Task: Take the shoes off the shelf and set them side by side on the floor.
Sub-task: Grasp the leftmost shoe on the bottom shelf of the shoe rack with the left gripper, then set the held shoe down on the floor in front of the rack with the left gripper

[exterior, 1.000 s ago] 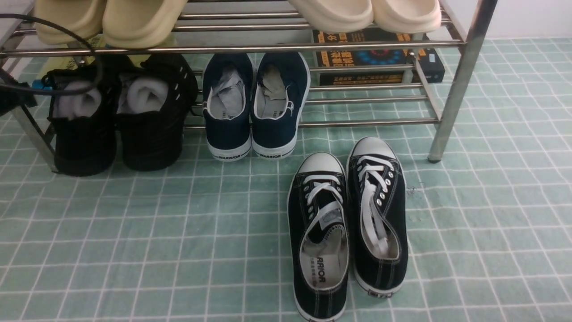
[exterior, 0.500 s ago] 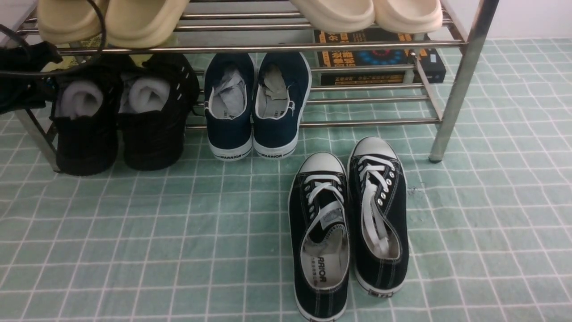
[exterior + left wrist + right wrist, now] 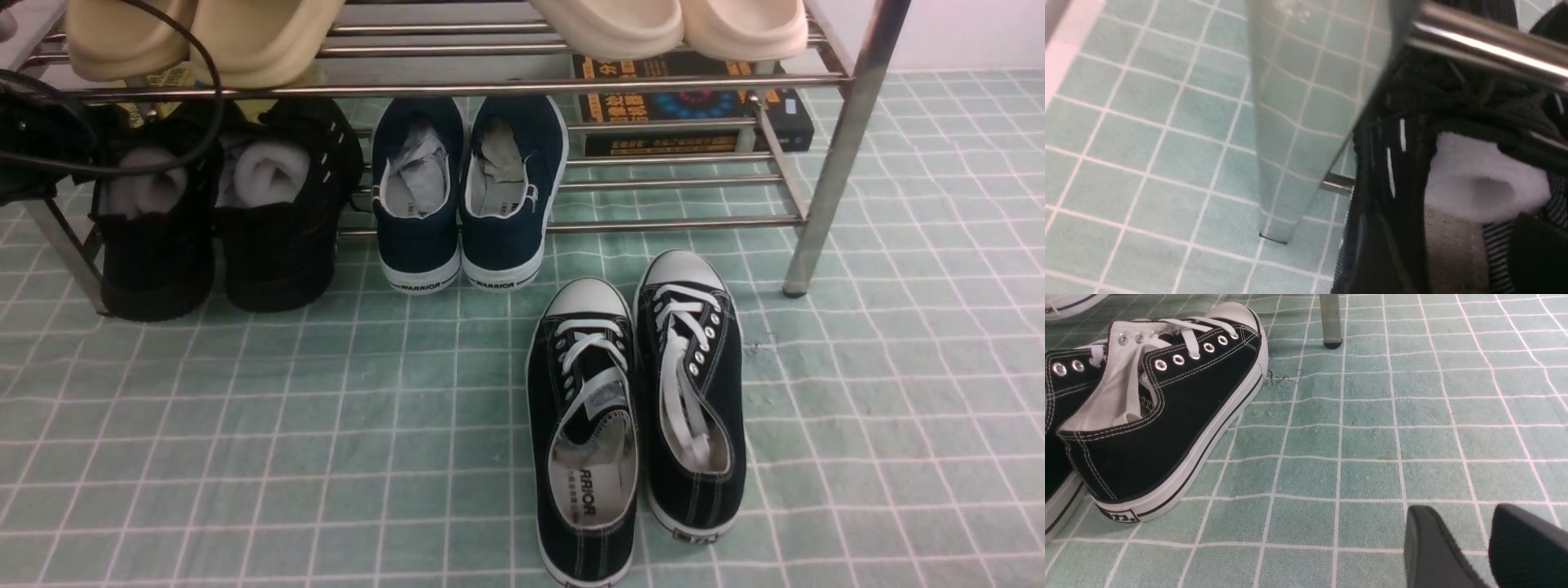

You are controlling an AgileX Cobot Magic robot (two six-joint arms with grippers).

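The two black knit shoes stand side by side at the left end of the shelf (image 3: 457, 86), on its lower tier: the left shoe (image 3: 155, 245) and the right shoe (image 3: 282, 237), both holding white stuffing. My left arm (image 3: 37, 151) reaches in from the left edge beside the left shoe. In the left wrist view that shoe (image 3: 1400, 102) fills the right part of the frame, and my left gripper (image 3: 1466, 261) is open at its mouth, one dark finger outside the wall and one inside. My right gripper (image 3: 1466, 522) hovers low over the floor (image 3: 326, 425), slightly open and empty.
A navy WARRIOR pair (image 3: 465, 196) stands on the lower tier, next to the black shoes. A black canvas pair with white toe caps (image 3: 637, 408) lies on the floor. Cream slippers (image 3: 204, 37) rest on the upper tier, a dark box (image 3: 694, 114) behind. A shelf leg (image 3: 1298, 122) stands close beside the left shoe.
My left arm and its cable loop rose at the left edge, then settled lower against the left black shoe. No shoe has shifted.
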